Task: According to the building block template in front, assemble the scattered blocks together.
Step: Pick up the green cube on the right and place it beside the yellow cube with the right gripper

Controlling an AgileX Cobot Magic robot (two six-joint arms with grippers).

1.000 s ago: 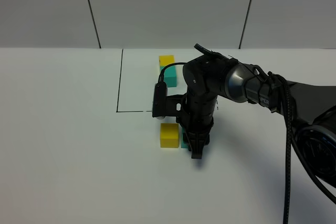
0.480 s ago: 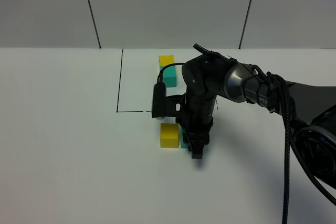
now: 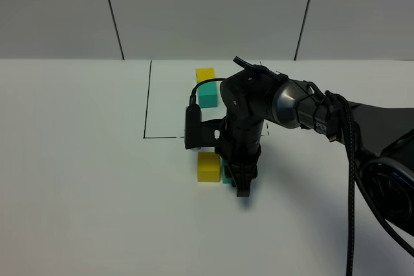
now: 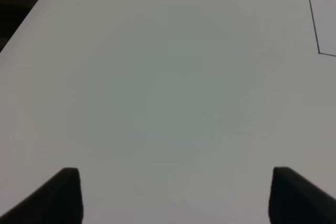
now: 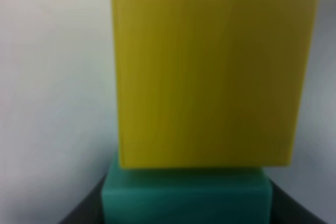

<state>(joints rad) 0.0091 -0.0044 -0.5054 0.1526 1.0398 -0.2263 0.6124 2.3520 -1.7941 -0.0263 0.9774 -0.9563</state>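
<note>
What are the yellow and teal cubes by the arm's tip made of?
Yellow cube: probably painted wood or dense foam; matte, with faint lengthwise streaks like grain. Teal cube: seemingly the same; dull, no glare, slightly rounded edges. Neither can be told for sure.

The right arm (image 3: 259, 111) covers the teal block (image 3: 224, 174) from above and the right; the yellow block (image 3: 208, 167) abuts its left side. The table (image 3: 77, 172) farther left lies open.

No readable text anywhere, only a small white marking on the right arm (image 3: 325, 123), up from the right gripper (image 3: 242, 189), too small to make out
</note>
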